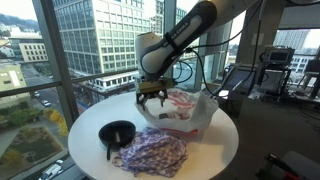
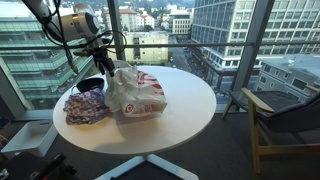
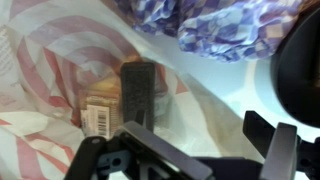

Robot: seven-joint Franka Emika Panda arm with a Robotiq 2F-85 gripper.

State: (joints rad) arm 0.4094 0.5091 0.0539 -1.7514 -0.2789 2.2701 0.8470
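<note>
- Tabletop (image 1: 228, 150), round and white, is seen in both exterior views.
- Plastic bag (image 1: 185, 108), white with red stripes and heavily crumpled, is set near the middle of the tabletop with its mouth turned upward.
- Purple patterned cloth (image 1: 150, 155) is laid just beside the bag.
- Black bowl (image 1: 118, 132) is placed near the cloth.
- Gripper (image 1: 151, 96) is held over the bag's mouth, jaws spread wide, nothing gripped.
- Dark block (image 3: 138, 92) and barcoded pack (image 3: 103, 112) are seen inside the bag in the wrist view.

High-rise office: glass walls (image 2: 230, 40), round table (image 2: 190, 110), armchair (image 2: 285, 115).
</note>
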